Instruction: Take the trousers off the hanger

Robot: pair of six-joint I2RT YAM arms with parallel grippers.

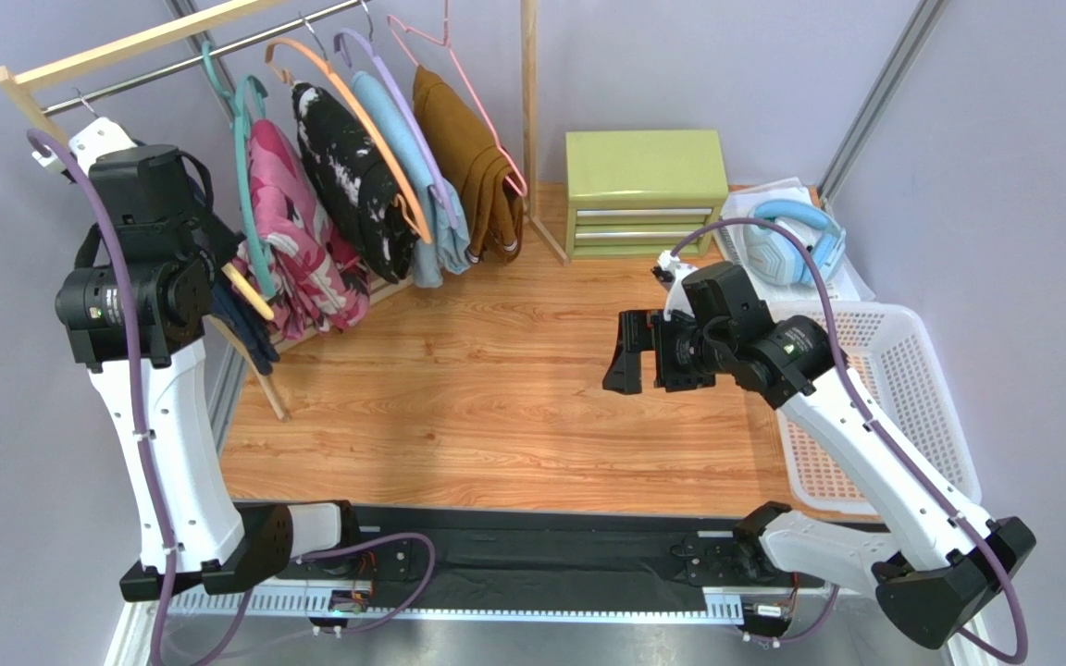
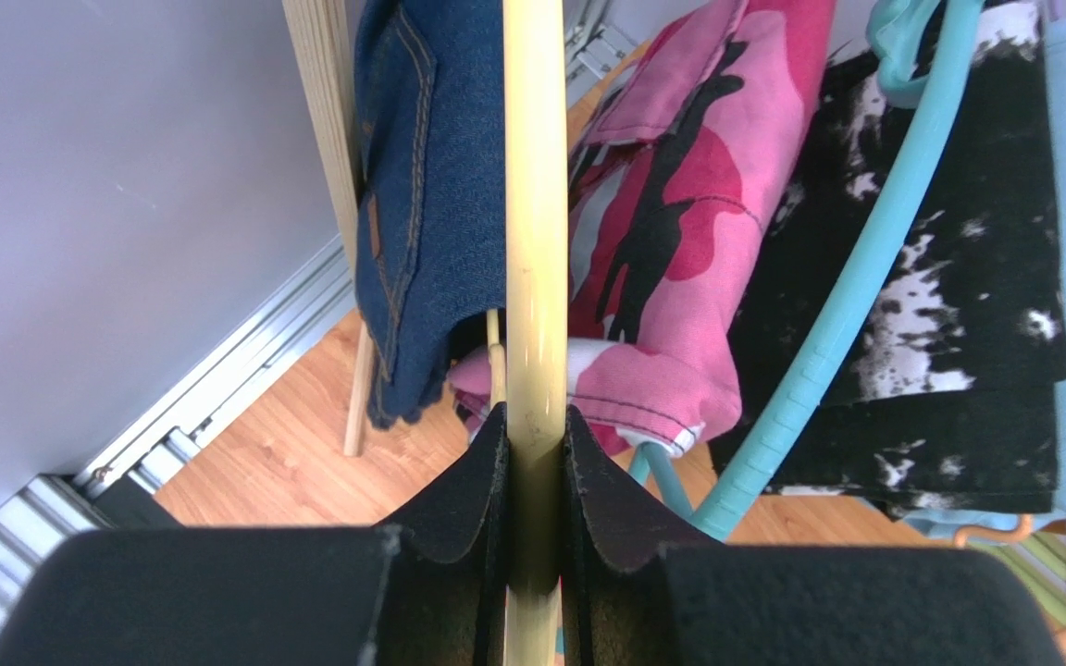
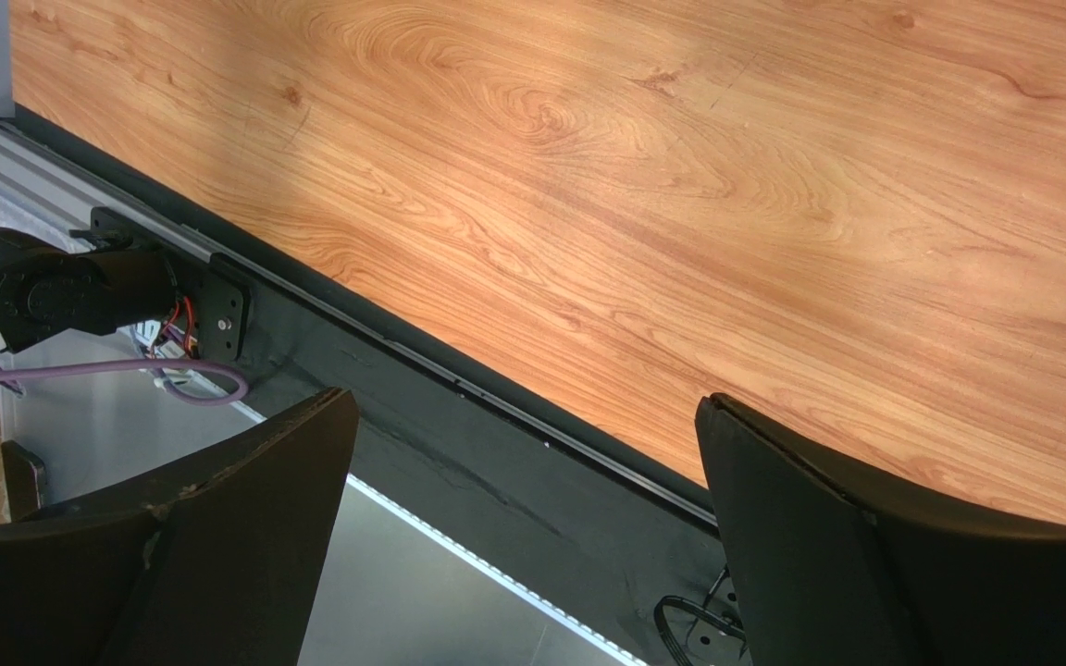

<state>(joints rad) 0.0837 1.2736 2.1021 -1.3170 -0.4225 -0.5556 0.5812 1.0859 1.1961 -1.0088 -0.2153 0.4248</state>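
Left gripper (image 2: 536, 458) is clamped shut on yellow hanger bar (image 2: 535, 208). Navy trousers (image 2: 428, 181) are hung just left of it, pink camo trousers (image 2: 692, 208) just right. Right gripper (image 3: 525, 410) is held wide open, empty, above worktop (image 3: 636, 181).

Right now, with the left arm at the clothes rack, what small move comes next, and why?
Probably ease the yellow hanger slightly on the rail, then let go of it: the left end effector is shut on its bar, the blue trousers hang beside it, and the right end effector is open over the table.
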